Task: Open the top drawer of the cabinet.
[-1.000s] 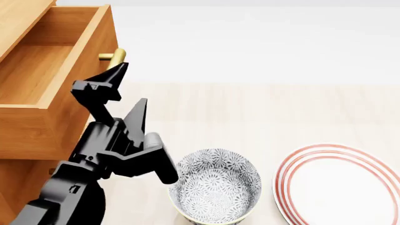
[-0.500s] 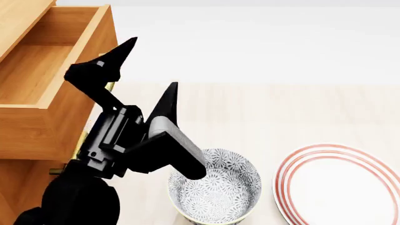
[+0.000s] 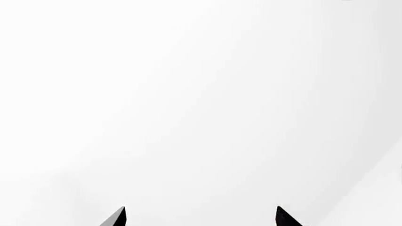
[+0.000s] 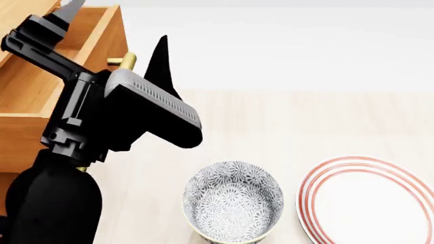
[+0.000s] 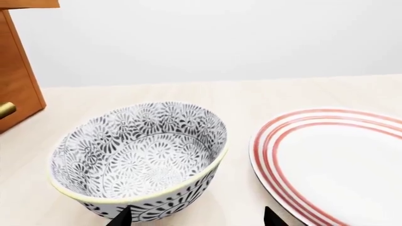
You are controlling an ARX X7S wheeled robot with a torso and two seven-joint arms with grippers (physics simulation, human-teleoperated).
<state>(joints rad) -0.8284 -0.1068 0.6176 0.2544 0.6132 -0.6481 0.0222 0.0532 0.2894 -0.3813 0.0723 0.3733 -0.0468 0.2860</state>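
Top orange-brown wood drawer [image 4: 30, 76] out. My left gripper [image 4: 112, 28] spread wide, empty; right gripper [image 5: 197, 219] also apart. Risk: arm clips brass handle [image 4: 125, 60], or elbow bumps patterned b/w bowl [image 4: 234, 206].

End effector [image 3: 201, 217] tips spread (empty); blank white beyond

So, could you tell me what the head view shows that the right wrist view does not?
Only the head view shows the top drawer pulled out, its lighter inside exposed, and the left gripper raised in front of it, open. Only the right wrist view shows the right gripper, its fingertips apart. Both show the patterned bowl beside the red-ringed plate on the table, and part of the cabinet.
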